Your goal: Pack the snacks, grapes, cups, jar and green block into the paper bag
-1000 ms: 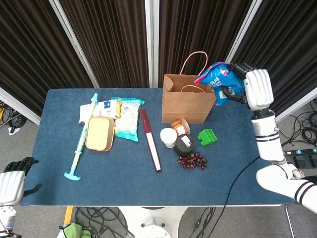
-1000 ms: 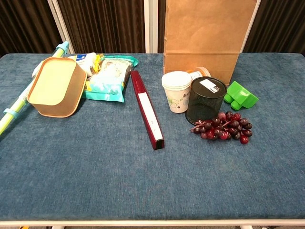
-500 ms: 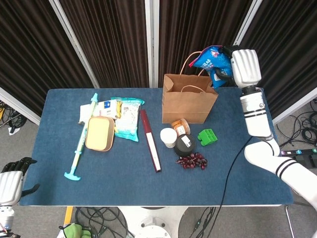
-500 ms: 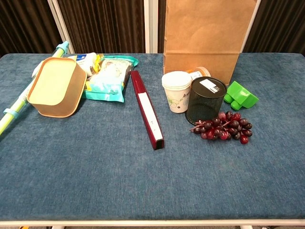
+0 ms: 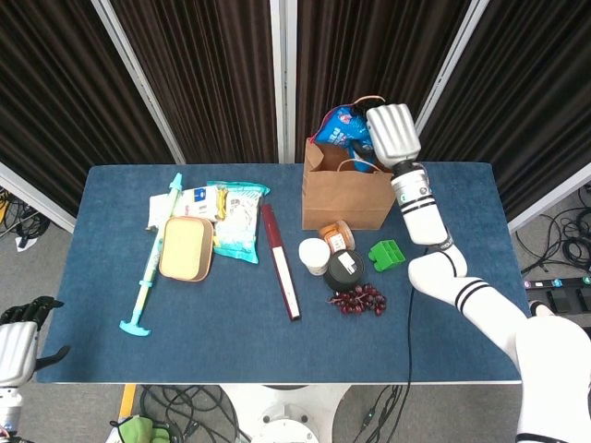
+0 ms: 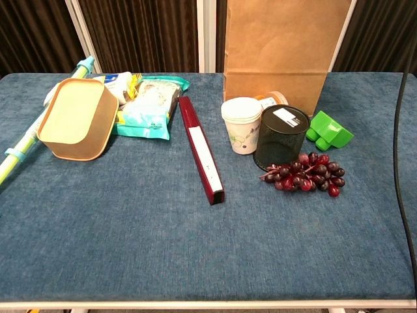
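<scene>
Blue snack bag [image 5: 340, 125] gripped by right hand [image 5: 391, 134] over paper bag [image 5: 349, 196], top centre | head view only | moved left from upper right | left hand [image 5: 18, 334] lower left, grip unclear

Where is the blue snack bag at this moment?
In the head view, the blue snack bag is held by the right hand just above the open top of the paper bag at the table's far edge; the chest view doesn't show it.
</scene>
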{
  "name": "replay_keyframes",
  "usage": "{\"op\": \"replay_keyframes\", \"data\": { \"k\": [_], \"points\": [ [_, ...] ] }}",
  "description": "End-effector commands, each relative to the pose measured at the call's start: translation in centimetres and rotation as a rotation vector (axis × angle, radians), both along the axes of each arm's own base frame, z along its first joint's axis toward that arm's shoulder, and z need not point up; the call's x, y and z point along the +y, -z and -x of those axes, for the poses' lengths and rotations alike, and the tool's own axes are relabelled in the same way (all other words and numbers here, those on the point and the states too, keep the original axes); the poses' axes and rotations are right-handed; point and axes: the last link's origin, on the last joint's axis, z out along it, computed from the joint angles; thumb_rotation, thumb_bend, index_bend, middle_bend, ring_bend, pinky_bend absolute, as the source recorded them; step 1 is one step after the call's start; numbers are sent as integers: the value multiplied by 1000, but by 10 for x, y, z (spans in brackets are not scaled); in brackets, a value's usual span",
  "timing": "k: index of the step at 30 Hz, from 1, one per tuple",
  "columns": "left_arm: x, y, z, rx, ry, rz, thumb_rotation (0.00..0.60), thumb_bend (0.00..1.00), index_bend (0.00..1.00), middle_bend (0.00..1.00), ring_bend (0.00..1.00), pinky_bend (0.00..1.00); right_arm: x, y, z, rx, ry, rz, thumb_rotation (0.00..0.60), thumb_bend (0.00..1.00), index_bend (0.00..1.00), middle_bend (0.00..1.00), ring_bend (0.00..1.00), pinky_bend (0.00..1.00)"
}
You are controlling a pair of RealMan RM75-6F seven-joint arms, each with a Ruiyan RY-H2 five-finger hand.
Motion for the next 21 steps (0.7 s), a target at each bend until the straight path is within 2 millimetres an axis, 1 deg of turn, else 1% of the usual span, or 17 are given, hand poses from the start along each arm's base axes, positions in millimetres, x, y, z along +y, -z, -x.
{"op": "replay_keyframes", "data": {
  "k": [1, 3, 5, 6, 7, 9, 11, 15, 17, 21],
  "points": [
    [0, 0, 1, 0, -4, 1, 600, 42, 356, 347, 311, 264, 1, 8, 0, 3, 4, -32, 600, 227, 468, 467, 278, 360],
    [0, 0, 1, 0, -5, 1, 600, 40, 356, 347, 311, 264, 2, 11, 2, 2, 12, -52, 600, 224, 355, 401, 211, 318],
    [0, 0, 1, 0, -3, 2, 600, 40, 356, 347, 311, 264, 4, 12, 6, 5, 22, -71, 600, 219, 205, 312, 139, 267],
    [0, 0, 1, 0, -3, 2, 600, 41, 356, 347, 311, 264, 4, 12, 7, 4, 26, -78, 600, 217, 156, 285, 118, 252],
    [0, 0, 1, 1, -1, 3, 600, 41, 356, 347, 311, 264, 5, 11, 8, -3, 30, -86, 600, 212, 79, 240, 86, 231],
    [1, 1, 1, 1, 0, 4, 600, 41, 356, 347, 311, 264, 8, 10, 9, -22, 33, -99, 600, 206, 15, 185, 46, 204],
    [1, 1, 0, 2, 3, 5, 600, 41, 356, 347, 311, 264, 12, 6, 9, -53, 29, -109, 600, 191, 0, 140, 16, 187],
    [2, 1, 0, 3, 7, 6, 600, 41, 356, 347, 311, 264, 27, -6, 8, -143, -19, -115, 600, 177, 0, 119, 8, 185],
    [2, 1, -1, 3, 8, 6, 600, 41, 356, 347, 311, 264, 40, -15, 11, -186, -56, -115, 600, 176, 0, 126, 9, 185],
    [3, 1, -1, 3, 12, 7, 600, 41, 356, 347, 311, 264, 71, -32, 26, -247, -109, -119, 600, 154, 0, 169, 37, 198]
  ]
}}
